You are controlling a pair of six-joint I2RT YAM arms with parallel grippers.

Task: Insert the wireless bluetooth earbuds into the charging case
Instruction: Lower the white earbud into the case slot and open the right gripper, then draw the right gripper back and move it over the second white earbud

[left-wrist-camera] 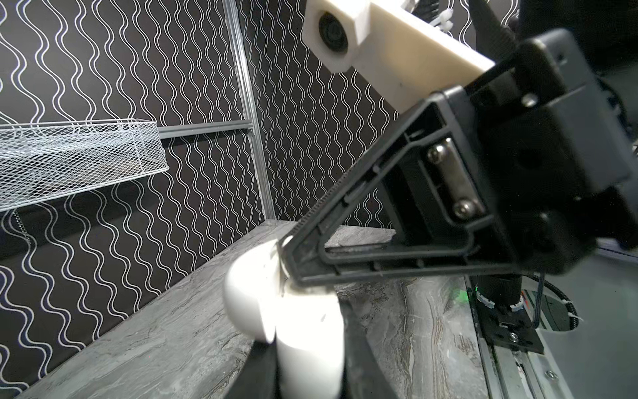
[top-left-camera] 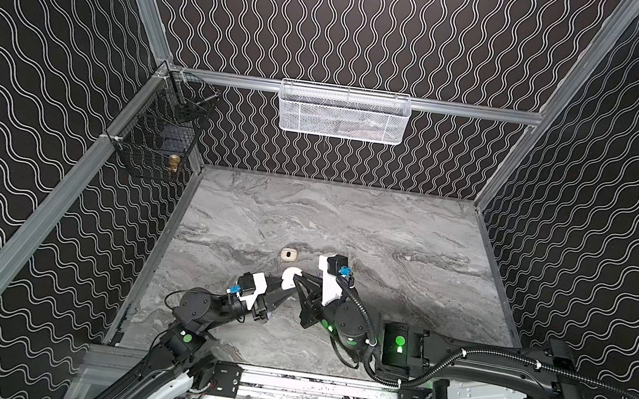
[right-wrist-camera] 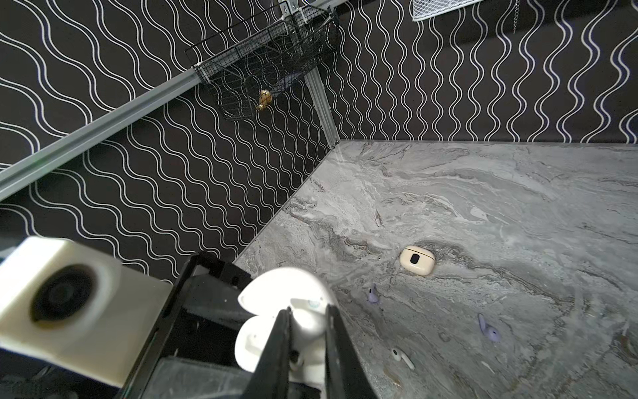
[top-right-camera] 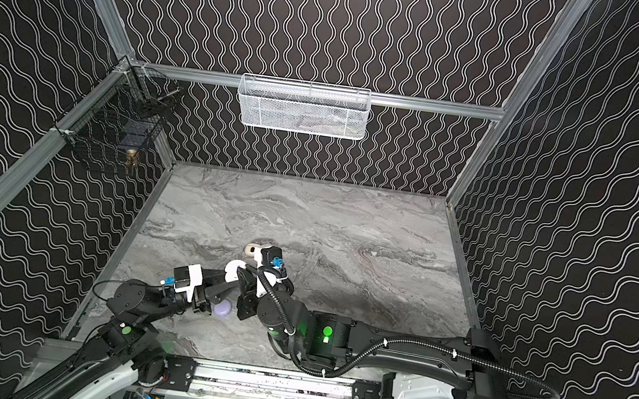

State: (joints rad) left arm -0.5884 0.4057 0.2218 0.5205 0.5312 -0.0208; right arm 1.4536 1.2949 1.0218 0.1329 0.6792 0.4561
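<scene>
Near the tabletop's point(top-left-camera: 389, 226) front middle, the left arm point(top-left-camera: 207, 307) and right arm point(top-left-camera: 490, 355) reach out and meet. The left gripper point(left-wrist-camera: 303, 331) is clamped on the open white case point(right-wrist-camera: 276, 286); the right gripper point(right-wrist-camera: 307, 311) pinches 1 white earbud point(right-wrist-camera: 309, 324) at its mouth (3 loose earbuds point(right-wrist-camera: 402, 357) lie nearby).

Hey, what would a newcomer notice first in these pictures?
Both arms meet front-centre: the left gripper clamps an open white case while the right gripper pinches a white piece at its mouth. Behind sits a closed cream case on the marble table; two lavender earbuds lie loose nearby.
</scene>
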